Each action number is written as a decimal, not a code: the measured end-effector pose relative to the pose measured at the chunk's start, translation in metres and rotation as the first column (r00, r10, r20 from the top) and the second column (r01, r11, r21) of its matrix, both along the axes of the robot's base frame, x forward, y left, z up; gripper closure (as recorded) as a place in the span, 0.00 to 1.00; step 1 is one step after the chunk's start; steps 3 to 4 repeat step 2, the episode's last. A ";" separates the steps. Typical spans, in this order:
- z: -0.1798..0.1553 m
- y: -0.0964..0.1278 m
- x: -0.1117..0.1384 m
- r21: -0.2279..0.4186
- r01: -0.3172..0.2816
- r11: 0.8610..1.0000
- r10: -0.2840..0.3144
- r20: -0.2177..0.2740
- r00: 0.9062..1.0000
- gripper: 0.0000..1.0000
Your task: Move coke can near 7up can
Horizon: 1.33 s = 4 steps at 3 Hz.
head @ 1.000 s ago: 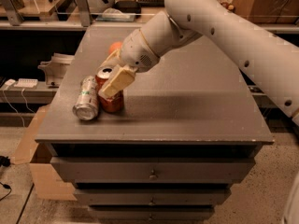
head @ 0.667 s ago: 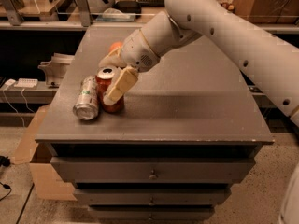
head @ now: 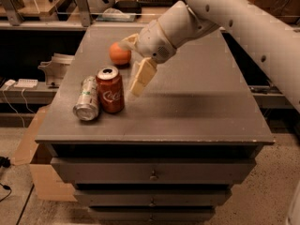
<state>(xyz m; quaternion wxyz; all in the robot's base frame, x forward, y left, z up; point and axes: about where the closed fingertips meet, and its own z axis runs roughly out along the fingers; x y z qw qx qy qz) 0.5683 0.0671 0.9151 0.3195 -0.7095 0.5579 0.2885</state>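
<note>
The red coke can (head: 110,91) stands upright on the grey table top (head: 187,107), near its front left. The silver-green 7up can (head: 87,99) lies on its side right beside it on the left, touching or almost touching it. My gripper (head: 128,70) hangs just right of the coke can and a little above it. It is open and holds nothing. One pale finger (head: 141,77) points down next to the can's right side; the other finger is near the orange ball.
An orange ball (head: 120,54) lies behind the cans, close to the gripper. The table is a drawer cabinet with its front edge (head: 154,139) near the cans. A cardboard box (head: 35,168) stands on the floor at the left. Shelves run along the back.
The gripper was around the coke can; it has let go and moved up and to the right. The coke can stays standing next to the 7up can.
</note>
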 end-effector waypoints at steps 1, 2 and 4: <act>0.006 -0.049 0.018 0.000 0.075 0.997 -0.075 0.044 0.996 0.00; 0.006 -0.048 0.018 0.000 0.075 0.997 -0.075 0.043 0.996 0.00; 0.006 -0.048 0.018 0.000 0.075 0.997 -0.075 0.043 0.996 0.00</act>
